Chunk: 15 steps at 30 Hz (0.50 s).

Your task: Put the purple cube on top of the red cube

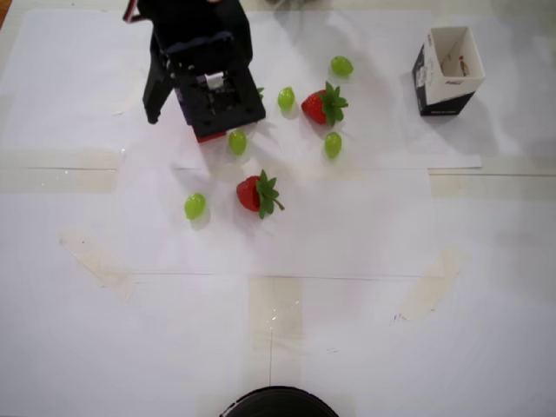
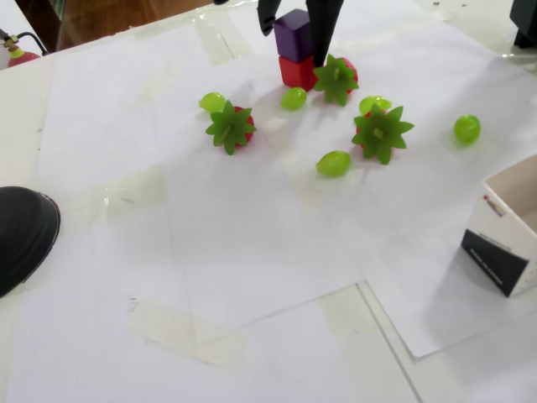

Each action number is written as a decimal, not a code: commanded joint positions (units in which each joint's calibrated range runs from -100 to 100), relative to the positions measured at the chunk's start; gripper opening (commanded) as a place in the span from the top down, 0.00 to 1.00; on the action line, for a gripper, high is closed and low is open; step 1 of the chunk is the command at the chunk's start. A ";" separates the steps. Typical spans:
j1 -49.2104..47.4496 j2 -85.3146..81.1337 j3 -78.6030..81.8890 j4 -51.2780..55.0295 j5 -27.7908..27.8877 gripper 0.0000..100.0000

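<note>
Purple cube (image 2: 293, 34) sitting square on top of red cube (image 2: 297, 71) in the fixed view, stack at the far edge of the white paper (image 2: 252, 235). Black gripper (image 2: 292, 23) straddling the purple cube, one finger on each side; contact versus slight gap not resolvable, so hold state cannot be told. Probably at or just past the release point, fingers low to keep the cube aligned on the stack. In the overhead view only a sliver of red cube (image 1: 208, 135) visible under the arm, purple cube hidden. Strawberry (image 2: 336, 77) touching or just beside the red cube's right side, green grape (image 2: 294, 98) just in front of it. Two more strawberries, further grapes nearer the camera from the red cube. Small open carton (image 2: 503, 243) well apart, at the near right.
</note>
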 commanded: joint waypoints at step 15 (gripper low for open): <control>-1.69 -10.19 -7.42 7.01 -1.61 0.56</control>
